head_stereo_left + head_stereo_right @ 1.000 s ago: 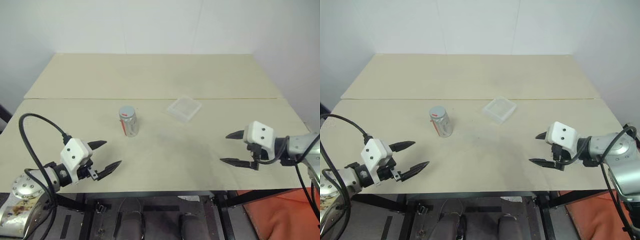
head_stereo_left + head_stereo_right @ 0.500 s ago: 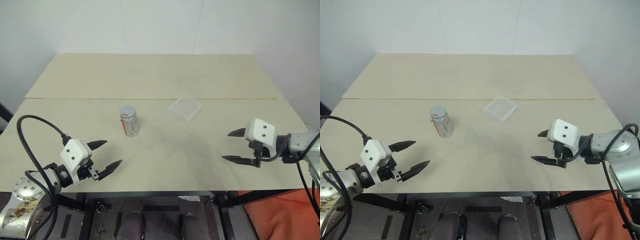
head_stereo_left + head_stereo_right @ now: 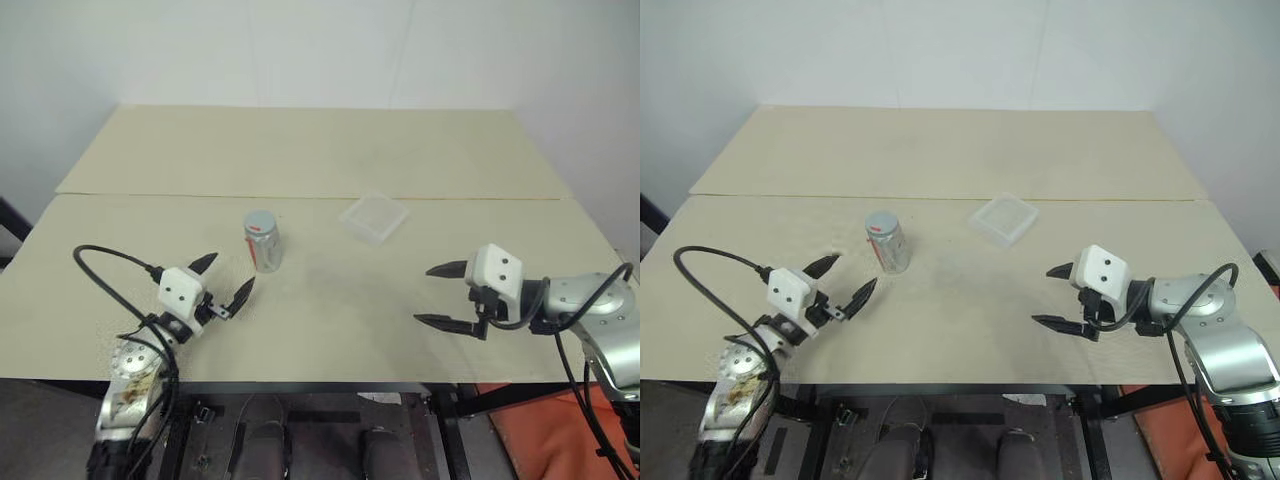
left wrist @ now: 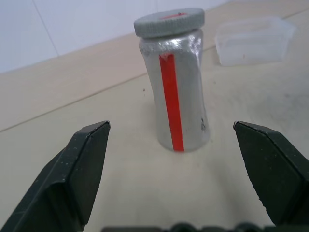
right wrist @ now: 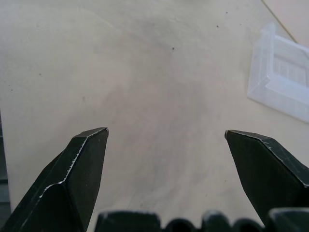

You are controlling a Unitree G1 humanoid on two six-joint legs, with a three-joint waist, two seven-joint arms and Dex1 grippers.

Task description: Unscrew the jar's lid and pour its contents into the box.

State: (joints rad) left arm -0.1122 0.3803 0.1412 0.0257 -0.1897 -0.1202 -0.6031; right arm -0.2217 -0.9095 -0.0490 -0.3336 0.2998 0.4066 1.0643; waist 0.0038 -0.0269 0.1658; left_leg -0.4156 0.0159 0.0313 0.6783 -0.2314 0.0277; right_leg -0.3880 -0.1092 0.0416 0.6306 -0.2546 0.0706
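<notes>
left gripper (image 3: pixel 226 279) wide open, empty, near jar (image 3: pixel 262 241)

A: From my station, what surrounds the work surface?

B: I see a pale beige table (image 3: pixel 330 150) made of two boards, with a seam (image 3: pixel 300 197) running across where they meet (the nearer board shows faint grey scuffs). A plain white wall (image 3: pixel 300 50) rises directly behind its far edge.

A: And below?

B: Dark metal framing (image 3: pixel 300 410) under the front edge, and something orange (image 3: pixel 520 430) low at the right. Lighting is even and soft.
</notes>
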